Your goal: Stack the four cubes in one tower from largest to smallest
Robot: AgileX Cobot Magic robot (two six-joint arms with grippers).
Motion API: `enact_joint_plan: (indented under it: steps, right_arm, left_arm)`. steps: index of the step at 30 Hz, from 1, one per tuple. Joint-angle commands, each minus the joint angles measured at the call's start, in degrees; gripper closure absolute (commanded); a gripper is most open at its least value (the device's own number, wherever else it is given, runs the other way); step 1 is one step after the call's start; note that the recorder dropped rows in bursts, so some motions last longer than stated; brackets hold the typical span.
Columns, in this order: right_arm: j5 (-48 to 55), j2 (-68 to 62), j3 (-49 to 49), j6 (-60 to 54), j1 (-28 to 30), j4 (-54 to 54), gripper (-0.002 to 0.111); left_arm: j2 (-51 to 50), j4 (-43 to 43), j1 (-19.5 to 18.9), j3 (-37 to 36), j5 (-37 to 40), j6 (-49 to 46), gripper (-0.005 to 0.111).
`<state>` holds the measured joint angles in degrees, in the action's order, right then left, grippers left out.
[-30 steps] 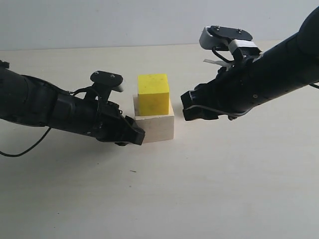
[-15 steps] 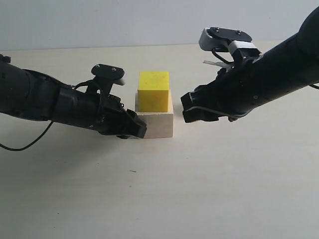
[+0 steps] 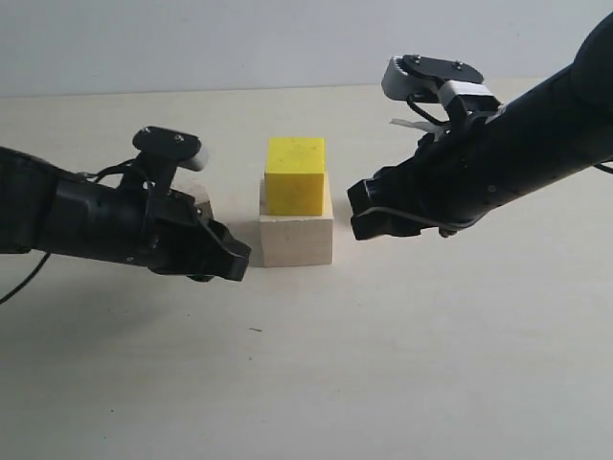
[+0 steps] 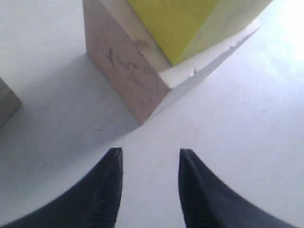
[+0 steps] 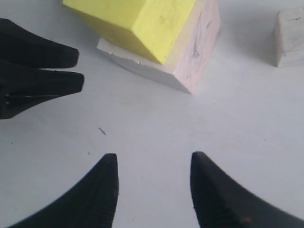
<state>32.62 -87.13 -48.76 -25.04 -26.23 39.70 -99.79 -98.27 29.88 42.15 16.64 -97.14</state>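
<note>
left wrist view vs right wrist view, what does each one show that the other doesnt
Only the left wrist view: the left pincer from behind, open over bare table. Only the right wrist view: the right pincer, open and empty; it sees the left one side-on. Both: the yellow cube sitting on the pale cube, plus a smaller block cut by the frame edge, a different one in each.

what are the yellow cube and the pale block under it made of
The pale block looks like bare, unfinished wood: matt pale faces with faint grain, dark specks and a chipped edge in the wrist views. The yellow cube is possibly wood too, under an opaque matt yellow coat; no grain shows, so that stays open.
</note>
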Motion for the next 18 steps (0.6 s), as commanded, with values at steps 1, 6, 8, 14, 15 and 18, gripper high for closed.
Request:
enact_joint_plan:
  steps: [1,6,8,14,15,18]
  right_arm:
    - [1.3,0.5,-0.2,0.2,0.2,-0.3,0.062]
    - [3.9,0.5,-0.2,0.2,0.2,-0.3,0.062]
    - [4.6,0.5,-0.2,0.2,0.2,-0.3,0.062]
    - [6.2,0.5,-0.2,0.2,0.2,-0.3,0.062]
    - [6.6,0.5,-0.2,0.2,0.2,-0.3,0.062]
    - [7.9,0.5,-0.2,0.2,0.2,-0.3,0.062]
  left_arm:
    - [6.9,0.4,-0.2,-1.5,-4.1,0.4,0.068]
    - [12.3,-0.8,-0.2,-0.6,-18.9,5.2,0.068]
    - [12.9,-1.7,-0.2,0.3,-24.7,8.2,0.068]
    - [12.4,-1.7,-0.2,3.8,-24.4,11.1,0.068]
    - [12.2,-1.7,-0.2,4.4,-24.0,11.1,0.068]
    - [11.6,-1.7,-0.7,6.1,-24.6,9.4,0.068]
